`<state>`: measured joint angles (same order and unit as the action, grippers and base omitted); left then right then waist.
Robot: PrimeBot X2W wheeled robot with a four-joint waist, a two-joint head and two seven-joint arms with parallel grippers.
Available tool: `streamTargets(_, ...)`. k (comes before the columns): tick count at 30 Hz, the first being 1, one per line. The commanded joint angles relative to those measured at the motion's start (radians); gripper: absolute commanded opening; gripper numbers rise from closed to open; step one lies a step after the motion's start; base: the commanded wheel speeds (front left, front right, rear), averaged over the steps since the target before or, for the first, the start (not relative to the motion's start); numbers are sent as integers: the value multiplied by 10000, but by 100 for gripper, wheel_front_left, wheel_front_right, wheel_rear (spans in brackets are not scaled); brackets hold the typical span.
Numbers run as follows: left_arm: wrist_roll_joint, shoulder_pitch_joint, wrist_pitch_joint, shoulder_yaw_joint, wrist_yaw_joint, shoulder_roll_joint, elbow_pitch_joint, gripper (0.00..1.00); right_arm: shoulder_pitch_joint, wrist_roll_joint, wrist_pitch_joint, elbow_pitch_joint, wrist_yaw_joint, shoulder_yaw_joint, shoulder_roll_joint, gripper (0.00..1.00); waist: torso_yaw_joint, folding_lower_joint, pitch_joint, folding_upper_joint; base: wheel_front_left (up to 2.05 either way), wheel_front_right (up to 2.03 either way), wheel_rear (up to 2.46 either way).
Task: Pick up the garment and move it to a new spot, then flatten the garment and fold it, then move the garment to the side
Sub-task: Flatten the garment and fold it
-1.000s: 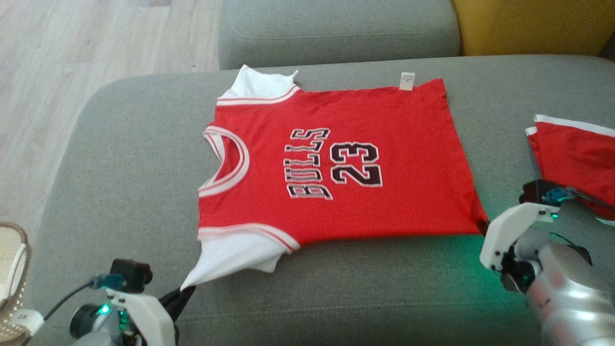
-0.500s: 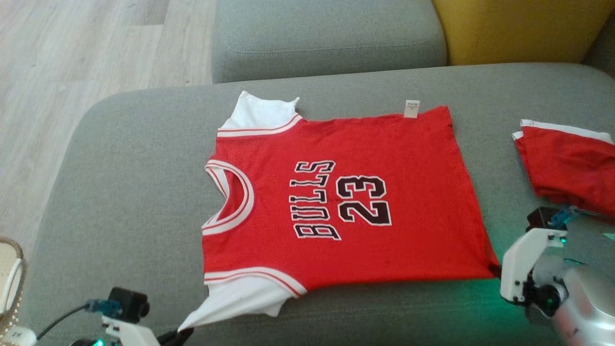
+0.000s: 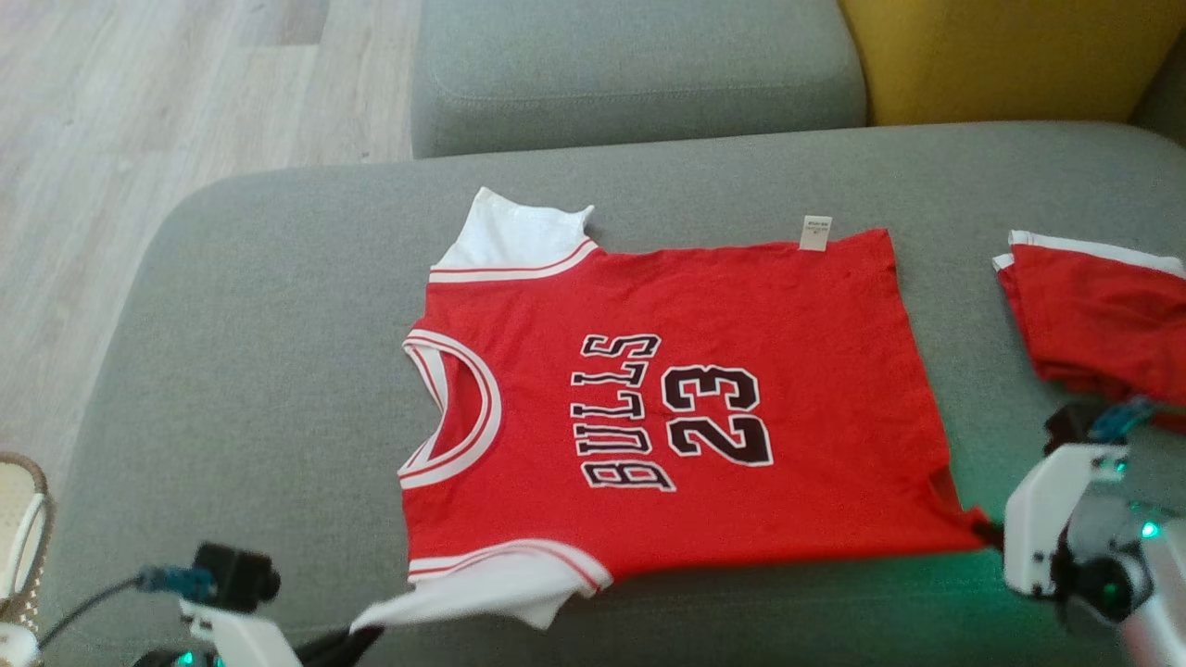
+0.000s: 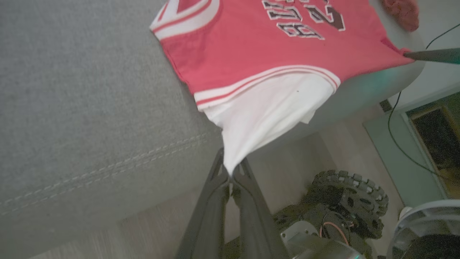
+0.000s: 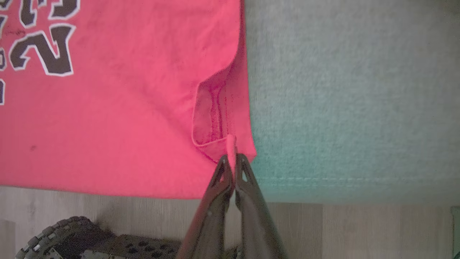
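The garment (image 3: 667,408) is a red jersey with white sleeves and "BULLS 23" printed in black, spread flat on the grey sofa seat (image 3: 259,371). My left gripper (image 3: 363,633) is shut on the tip of its near white sleeve (image 4: 266,115), at the seat's front edge. In the left wrist view that gripper (image 4: 230,176) pinches the sleeve's point. My right gripper (image 3: 990,533) is shut on the jersey's near hem corner. The right wrist view has its fingertips (image 5: 233,158) clamped on a small fold of red cloth (image 5: 212,115).
A second red garment (image 3: 1103,315) lies folded at the seat's right. Behind are a grey cushion (image 3: 639,65) and a yellow one (image 3: 1010,56). A woven basket (image 3: 18,547) stands at the left over wooden floor (image 3: 139,120). The robot's wheeled base (image 4: 345,205) is below.
Both grippers have drawn the jersey toward the seat's front edge and slightly right, still pinching it. The head camera has also tilted, shifting the whole picture.
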<state>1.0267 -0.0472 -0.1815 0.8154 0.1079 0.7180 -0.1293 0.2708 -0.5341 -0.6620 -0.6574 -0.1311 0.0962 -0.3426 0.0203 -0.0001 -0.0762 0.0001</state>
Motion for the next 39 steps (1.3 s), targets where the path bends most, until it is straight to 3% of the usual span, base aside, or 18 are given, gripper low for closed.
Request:
streamTargets(1, 312, -786, 191, -790, -88, 350, 571, 0, 218, 262, -56, 734, 4, -332, -166, 0, -3, 1, 104, -1, 0, 0, 0)
streamTargets(9, 576, -1463, 126, -1327, -294, 422, 1123, 0, 458, 1230, -363, 1555, 4, -1306, 478, 0, -56, 1, 445, -1, 0, 0, 0)
streamTargets(17, 361, -2307, 46, -1571, -488, 362, 883, 0, 1035, 2085, -368, 1813, 4, -1328, 1149, 0, -105, 1, 895, -1, 0, 0, 0)
streamTargets(28, -96, -3982, -295, -1310, -462, -641, -416, 0, 2587, 3148, 782, 519, 4, -1782, 1449, 0, -44, 1, 1896, -1, 0, 0, 0)
streamTargets(39, -886, -5399, 121, -1005, -311, -1540, -2169, 0, 3853, 3652, 2068, -888, 4, -1836, 1717, 0, -109, 1, 2748, -1, 0, 0, 0)
